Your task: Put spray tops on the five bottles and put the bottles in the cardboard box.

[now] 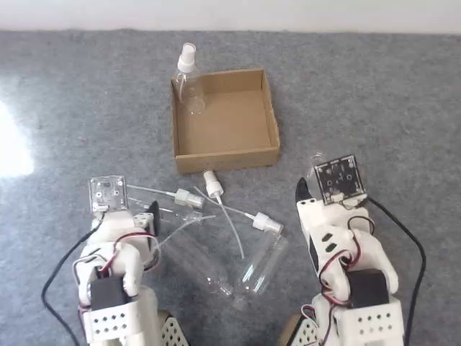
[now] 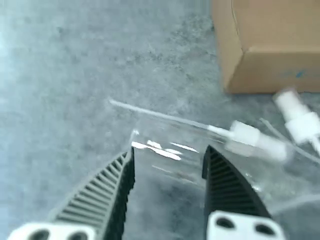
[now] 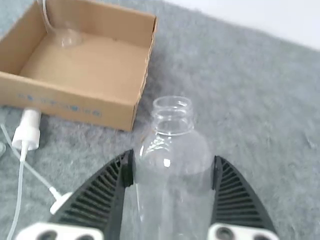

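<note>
**One bottle boxed, one in the right claw**

So the right gripper (image 3: 172, 167) was clamped on an uncapped clear plastic bottle (image 3: 172, 135). Both ribbed black jaws pressed against its sides just below the shoulder, and the open neck pointed up the table. It sat near the front corner of the brown open-topped cardboard box (image 3: 75, 107).

The left gripper (image 2: 170, 170) had its jaws parted a moderate way, low over the grey felt-like table cover (image 1: 374, 86). The end of a second clear bottle (image 2: 170, 150), lying on its side, was right at the gap. Honestly couldn't tell if the fingers touched it. Just past it lay a white spray top with a long thin dip tube (image 2: 247, 136), and another white spray top (image 2: 300, 120) sat close to the box's front wall.

From above, a capped clear bottle (image 1: 189, 83) stood in the box's far left corner, sprayer poking over the rim. A bare clear bottle (image 1: 263, 267) lay on its side between the two arms, with a third white spray top (image 1: 266, 222) just beside its end.
</note>
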Motion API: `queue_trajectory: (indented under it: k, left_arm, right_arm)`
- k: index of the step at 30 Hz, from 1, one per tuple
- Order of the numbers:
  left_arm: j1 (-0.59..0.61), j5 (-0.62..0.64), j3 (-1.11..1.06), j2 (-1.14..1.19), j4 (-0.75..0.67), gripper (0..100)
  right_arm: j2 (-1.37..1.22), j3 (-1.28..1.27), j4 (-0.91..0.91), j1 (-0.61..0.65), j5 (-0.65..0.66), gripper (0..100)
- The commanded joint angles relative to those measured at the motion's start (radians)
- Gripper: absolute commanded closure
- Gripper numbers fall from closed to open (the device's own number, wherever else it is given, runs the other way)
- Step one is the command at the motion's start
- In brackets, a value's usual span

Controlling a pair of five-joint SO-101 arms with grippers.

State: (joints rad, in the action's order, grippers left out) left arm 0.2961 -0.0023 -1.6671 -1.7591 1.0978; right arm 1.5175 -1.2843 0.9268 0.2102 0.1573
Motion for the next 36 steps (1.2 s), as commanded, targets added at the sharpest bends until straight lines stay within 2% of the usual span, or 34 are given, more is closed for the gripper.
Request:
queue_trajectory:
  k: [1,17,23,27,30,36]
  left_arm:
    - [0.061,-0.166,0.162,-0.015,-0.017,79]
    - [0.055,-0.175,0.433,-0.008,0.011,79]
    - [-0.055,-0.221,0.561,-0.006,0.167,79]
    - [-0.117,-0.221,0.615,-0.003,0.215,79]
    - [-0.138,-0.224,0.638,0.072,0.218,79]
    - [-0.18,-0.21,0.756,0.399,0.224,79]
  right_arm:
    - [0.048,0.0,-0.01,-0.007,-0.009,85.2]
    - [0.059,-0.041,-0.048,-0.012,-0.011,86.1]
    - [0.059,-0.043,-0.054,-0.013,-0.011,89.0]
    - [0.059,-0.044,-0.054,-0.013,-0.011,89.0]
    - [0.059,-0.044,-0.054,-0.013,-0.011,89.0]
    - [0.059,-0.046,-0.054,-0.013,-0.011,89.0]
